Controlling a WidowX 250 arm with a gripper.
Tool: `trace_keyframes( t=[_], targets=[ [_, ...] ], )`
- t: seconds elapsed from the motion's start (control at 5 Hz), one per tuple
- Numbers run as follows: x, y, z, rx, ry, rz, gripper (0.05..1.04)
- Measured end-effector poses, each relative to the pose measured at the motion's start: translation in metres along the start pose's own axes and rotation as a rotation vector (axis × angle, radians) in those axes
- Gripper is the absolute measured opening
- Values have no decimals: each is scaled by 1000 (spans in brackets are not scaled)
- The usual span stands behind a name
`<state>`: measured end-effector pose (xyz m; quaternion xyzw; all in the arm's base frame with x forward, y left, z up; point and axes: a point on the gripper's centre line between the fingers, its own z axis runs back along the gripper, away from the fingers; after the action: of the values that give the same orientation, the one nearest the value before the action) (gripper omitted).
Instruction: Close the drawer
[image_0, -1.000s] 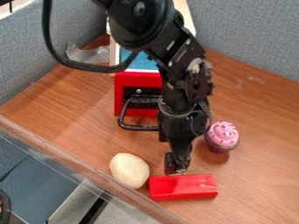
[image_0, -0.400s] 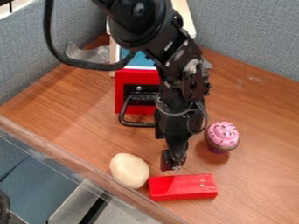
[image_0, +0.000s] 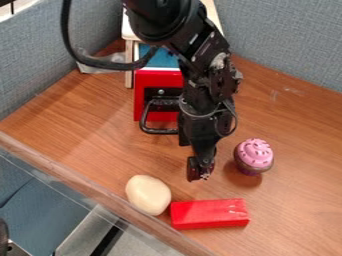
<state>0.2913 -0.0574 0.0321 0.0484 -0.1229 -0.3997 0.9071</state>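
1. The arm (image_0: 207, 75) is black throughout, partly glossy, partly matt.
2. Its upper section (image_0: 160, 22) is thick and rounded, with smooth curved edges.
3. A thick black cable (image_0: 105, 64) makes a wide loop beside that section.
4. Further down come narrower, angular blocks, dotted with small light specks and a short whitish dash (image_0: 194, 39).
5. A pale grey patch (image_0: 218, 61) marks one joint.
6. Thin greyish wiring (image_0: 233, 126) loops round the lower part.
7. The hand (image_0: 202, 175) is black, with light flecks near its tip.

Robotics lab, by the look of it. Black robot arm (image_0: 212, 75) over a wood-grain tabletop (image_0: 294, 210), toy cupcake (image_0: 254, 154) on it; office-type grey fabric partitions (image_0: 287, 40) along two sides.
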Motion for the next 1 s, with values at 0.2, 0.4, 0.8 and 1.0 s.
trace_keyframes(
  t=[0.2, 0.4, 0.8, 1.0],
  targets=[
    [3, 13, 4, 15, -10, 24, 1001],
    [2, 25, 1, 21, -9, 54, 1000],
    [-4, 42, -2, 33, 2, 96, 1000],
    [-8, 47, -7, 35, 16, 115, 1000]
  ],
)
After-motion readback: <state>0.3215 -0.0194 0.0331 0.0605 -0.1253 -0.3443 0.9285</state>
